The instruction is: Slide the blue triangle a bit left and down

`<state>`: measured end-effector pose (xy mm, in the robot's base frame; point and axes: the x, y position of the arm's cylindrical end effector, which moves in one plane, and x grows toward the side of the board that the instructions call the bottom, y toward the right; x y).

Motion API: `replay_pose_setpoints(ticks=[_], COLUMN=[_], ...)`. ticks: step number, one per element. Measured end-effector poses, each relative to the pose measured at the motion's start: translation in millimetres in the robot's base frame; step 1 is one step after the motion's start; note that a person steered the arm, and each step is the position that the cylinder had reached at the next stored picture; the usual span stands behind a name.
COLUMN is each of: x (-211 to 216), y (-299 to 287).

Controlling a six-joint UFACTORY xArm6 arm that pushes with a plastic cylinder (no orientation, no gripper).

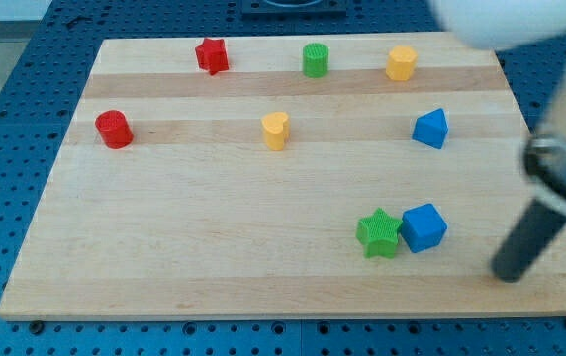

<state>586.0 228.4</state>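
The blue triangle (pixel 430 129) sits on the wooden board (pixel 214 247) at the view's right, in the middle row. My tip (pixel 508 274) is at the lower right of the board, well below and to the right of the blue triangle. It is to the right of the blue cube (pixel 424 227), apart from it. Nothing touches the blue triangle.
A green star (pixel 379 233) touches the blue cube's left side. A red star (pixel 212 55), a green cylinder (pixel 315 60) and a yellow hexagon (pixel 401 62) line the top. A red cylinder (pixel 114 130) and a yellow heart (pixel 276 130) sit in the middle row.
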Motion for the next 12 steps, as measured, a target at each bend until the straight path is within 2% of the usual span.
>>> replay_pose_setpoints(ticks=[2, 3, 4, 6, 7, 8, 9, 11, 12], x=[-98, -153, -190, -209, -172, -150, -151, -210, -181], y=[68, 71, 54, -29, -31, -66, -21, -15, -48])
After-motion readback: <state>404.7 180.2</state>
